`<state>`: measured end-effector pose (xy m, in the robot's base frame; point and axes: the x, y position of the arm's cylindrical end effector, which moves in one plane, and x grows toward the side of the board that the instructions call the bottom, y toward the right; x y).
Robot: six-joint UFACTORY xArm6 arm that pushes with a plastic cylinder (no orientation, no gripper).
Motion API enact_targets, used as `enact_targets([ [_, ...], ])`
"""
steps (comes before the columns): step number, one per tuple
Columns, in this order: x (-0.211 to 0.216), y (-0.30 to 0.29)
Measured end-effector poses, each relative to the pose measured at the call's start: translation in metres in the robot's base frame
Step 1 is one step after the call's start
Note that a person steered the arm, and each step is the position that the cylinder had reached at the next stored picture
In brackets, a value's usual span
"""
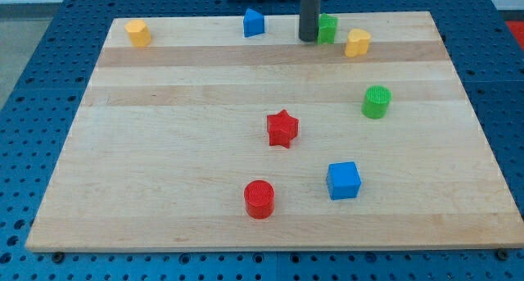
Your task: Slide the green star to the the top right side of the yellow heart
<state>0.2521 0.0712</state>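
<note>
Rod upright, entering from view's top, my tip (309, 39) down on wooden board (164, 150) near its top edge. No fingers on this rig, only bare rod end.

Landmark: yellow heart (357, 43).
- Green star (327, 28): just left of and slightly above heart, touching tip's right side, partly hidden by rod.
- Tip: left of heart, beyond star.
- Green cylinder (377, 101): below heart.
- Blue block (255, 23): left of heart, past rod; shape unclear.
- Yellow block (138, 33): far left.
- Red star (282, 129), red cylinder (259, 199), blue cube (344, 181): well below heart.
</note>
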Motion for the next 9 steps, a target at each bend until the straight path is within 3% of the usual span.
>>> enact_targets([
  [2,0.0,0.028],
  [4,-0.021,-0.009],
  [7,-0.025,0.053],
  [9,-0.027,0.061],
])
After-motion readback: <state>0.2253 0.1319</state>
